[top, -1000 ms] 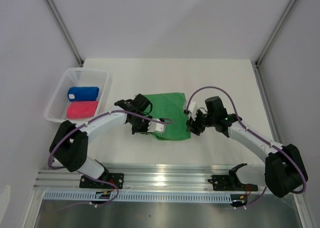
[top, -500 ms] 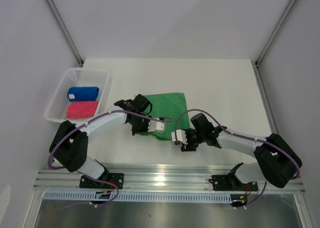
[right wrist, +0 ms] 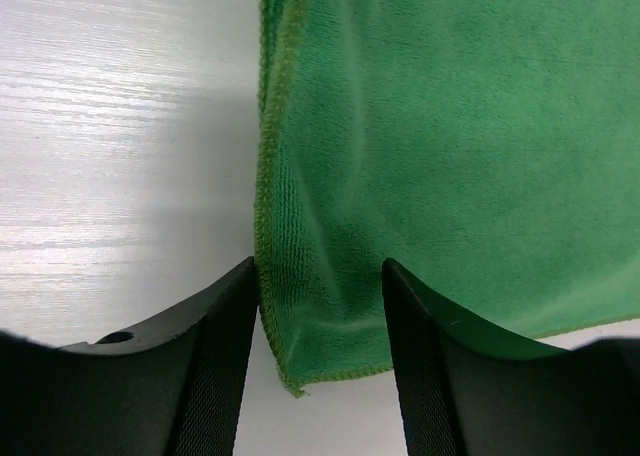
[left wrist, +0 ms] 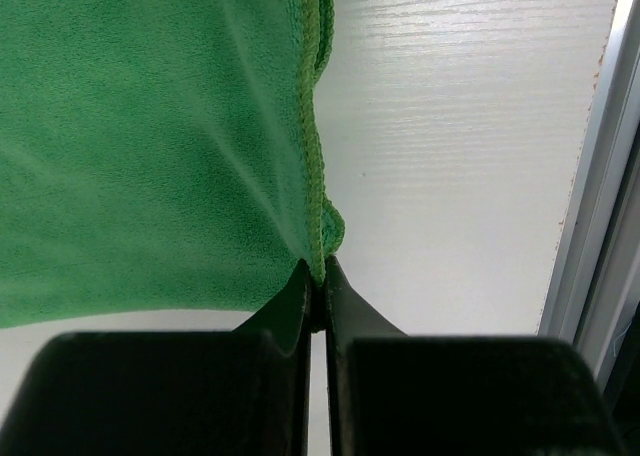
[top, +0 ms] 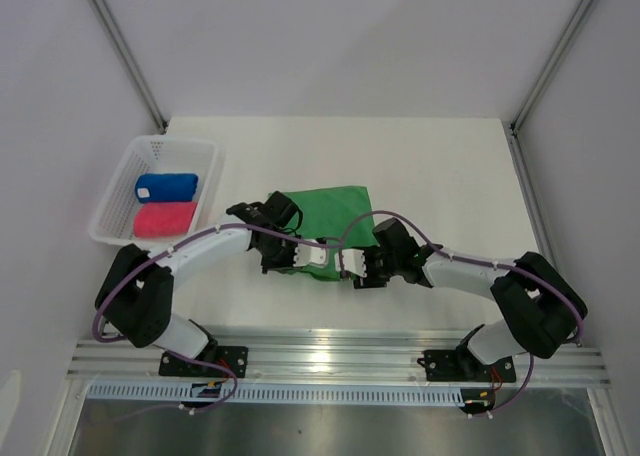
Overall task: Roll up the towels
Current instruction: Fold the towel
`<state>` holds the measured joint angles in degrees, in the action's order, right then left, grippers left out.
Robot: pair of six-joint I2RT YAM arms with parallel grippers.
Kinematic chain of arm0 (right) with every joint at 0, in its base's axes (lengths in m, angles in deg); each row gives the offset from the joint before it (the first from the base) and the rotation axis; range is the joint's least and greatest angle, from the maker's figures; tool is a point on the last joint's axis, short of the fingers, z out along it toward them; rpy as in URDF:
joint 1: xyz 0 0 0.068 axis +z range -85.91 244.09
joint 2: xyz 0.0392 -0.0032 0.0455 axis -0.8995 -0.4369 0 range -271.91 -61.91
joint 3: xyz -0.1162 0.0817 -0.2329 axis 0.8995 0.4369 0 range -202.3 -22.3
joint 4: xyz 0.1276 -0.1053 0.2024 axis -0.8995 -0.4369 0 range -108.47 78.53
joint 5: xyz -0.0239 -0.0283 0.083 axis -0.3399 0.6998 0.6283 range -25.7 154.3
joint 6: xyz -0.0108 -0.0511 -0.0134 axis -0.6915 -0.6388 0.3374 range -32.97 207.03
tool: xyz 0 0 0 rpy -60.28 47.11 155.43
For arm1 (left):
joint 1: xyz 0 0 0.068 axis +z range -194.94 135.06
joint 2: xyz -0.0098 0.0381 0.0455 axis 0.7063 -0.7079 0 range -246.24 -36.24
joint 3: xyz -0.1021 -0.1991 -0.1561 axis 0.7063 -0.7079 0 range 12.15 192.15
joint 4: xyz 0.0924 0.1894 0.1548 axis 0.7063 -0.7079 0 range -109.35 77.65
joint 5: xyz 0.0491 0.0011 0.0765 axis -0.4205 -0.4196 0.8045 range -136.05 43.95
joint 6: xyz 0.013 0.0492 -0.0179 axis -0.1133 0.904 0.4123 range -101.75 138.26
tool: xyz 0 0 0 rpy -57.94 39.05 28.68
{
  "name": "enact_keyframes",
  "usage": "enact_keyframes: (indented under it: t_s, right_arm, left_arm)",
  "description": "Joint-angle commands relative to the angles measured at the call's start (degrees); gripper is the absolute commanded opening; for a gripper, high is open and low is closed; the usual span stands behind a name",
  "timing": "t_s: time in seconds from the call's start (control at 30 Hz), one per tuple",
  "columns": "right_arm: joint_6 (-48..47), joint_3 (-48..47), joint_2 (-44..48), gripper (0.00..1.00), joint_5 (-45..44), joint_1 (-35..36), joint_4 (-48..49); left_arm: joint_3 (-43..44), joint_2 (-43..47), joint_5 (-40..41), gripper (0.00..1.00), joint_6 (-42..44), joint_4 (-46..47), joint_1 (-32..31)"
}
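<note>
Left gripper (left wrist: 317, 276) is pinched shut on the hem of the green towel (top: 335, 214), which lies on the table (top: 450, 166). Right gripper (right wrist: 320, 271) stands open astride its near corner. Blue towel (top: 166, 187) and pink towel (top: 165, 219) lie in the basket (top: 150, 148).

Top view: fixed high behind the arms (top: 200, 246), facing down and forward. It stands far off, with the whole table (top: 440, 166) in frame.

Left wrist view: set behind the left gripper (left wrist: 315, 276), facing along its fingers, very close to the green towel (left wrist: 150, 126). A rail (left wrist: 600, 176) shows at right.

Right wrist view: set likewise behind the right gripper (right wrist: 320, 276), equally close.

Shared: all three views take in the green towel's near edge. Each wrist view covers one corner of it.
</note>
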<state>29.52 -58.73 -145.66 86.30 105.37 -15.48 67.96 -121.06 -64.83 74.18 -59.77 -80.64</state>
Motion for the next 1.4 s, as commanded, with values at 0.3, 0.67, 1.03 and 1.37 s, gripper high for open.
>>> enact_keyframes:
  t_s: [0.3,0.67,1.03,1.37]
  right_arm:
    - [-3.04,-1.89,-1.59,0.19,-2.05,0.21,-5.57]
    - [-0.93,-7.69,7.01,0.00,6.38,0.38,-24.51]
    - [1.97,-17.80,10.28,0.00,18.25,1.17,-44.85]
    - [1.09,-28.08,-3.60,0.00,18.08,-6.20,-40.82]
  left_arm:
    - [0.26,1.85,-1.17,0.01,-0.46,0.05,1.25]
    - [1.58,3.77,-6.43,0.02,-6.17,-6.71,2.66]
    - [2.55,8.97,-16.00,0.02,-10.57,-13.49,4.40]
    - [11.59,0.02,-17.78,0.02,-16.98,-10.86,12.15]
